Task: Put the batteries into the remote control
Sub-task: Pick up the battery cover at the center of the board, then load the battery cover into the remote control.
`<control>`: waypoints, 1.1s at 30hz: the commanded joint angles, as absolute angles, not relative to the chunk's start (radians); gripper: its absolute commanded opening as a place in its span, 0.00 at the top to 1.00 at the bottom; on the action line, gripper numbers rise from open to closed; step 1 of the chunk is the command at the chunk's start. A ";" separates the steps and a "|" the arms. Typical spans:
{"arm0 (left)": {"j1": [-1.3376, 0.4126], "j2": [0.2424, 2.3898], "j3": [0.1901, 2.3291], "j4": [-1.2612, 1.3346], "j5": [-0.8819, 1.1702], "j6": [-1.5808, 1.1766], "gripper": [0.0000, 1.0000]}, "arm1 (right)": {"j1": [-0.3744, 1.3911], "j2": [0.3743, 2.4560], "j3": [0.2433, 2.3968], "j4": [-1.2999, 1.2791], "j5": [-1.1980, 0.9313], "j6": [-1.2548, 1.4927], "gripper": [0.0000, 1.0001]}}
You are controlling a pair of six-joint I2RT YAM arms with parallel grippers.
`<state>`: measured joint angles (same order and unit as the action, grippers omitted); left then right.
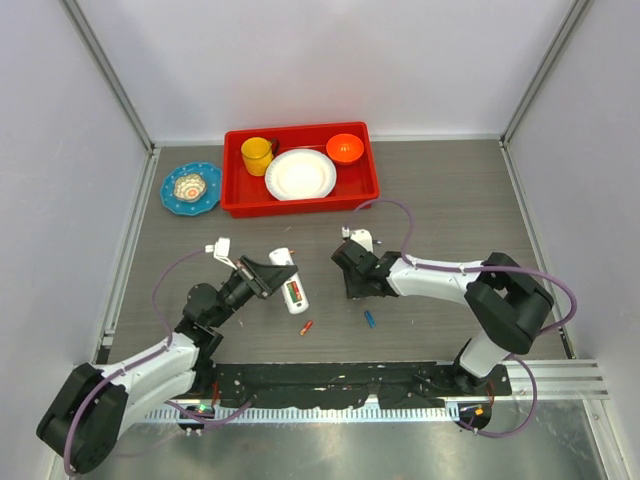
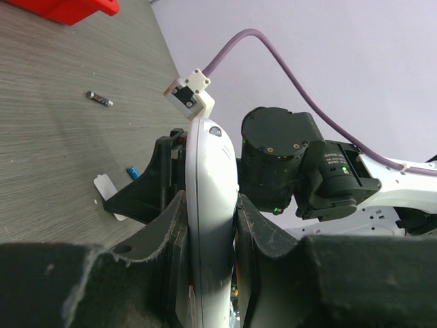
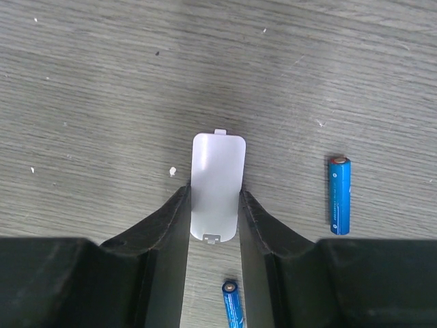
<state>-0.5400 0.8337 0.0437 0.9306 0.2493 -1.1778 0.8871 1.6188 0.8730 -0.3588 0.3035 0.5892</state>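
Note:
My left gripper (image 1: 268,277) is shut on the white remote control (image 1: 291,283), gripping it by its front and back faces. Something green and red shows in its back recess (image 1: 294,292). My right gripper (image 1: 350,278) is low over the table, its fingers closed against both sides of the small white cover piece (image 3: 217,184). Two blue batteries lie by it on the table, one to the right (image 3: 339,195) and one between the fingers' bases (image 3: 232,305). An orange-red battery (image 1: 307,327) lies near the remote's end. Only one blue battery (image 1: 369,319) shows in the top view.
A red tray (image 1: 232,200) at the back holds a yellow cup (image 1: 257,155), a white plate (image 1: 300,174) and an orange bowl (image 1: 344,148). A blue dish (image 1: 191,187) sits left of it. A dark battery (image 2: 100,99) lies on the table in the left wrist view.

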 commanded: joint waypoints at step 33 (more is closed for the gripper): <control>-0.594 1.516 0.327 1.546 0.227 -1.333 1.00 | 0.968 1.331 1.222 -0.715 0.081 0.437 0.99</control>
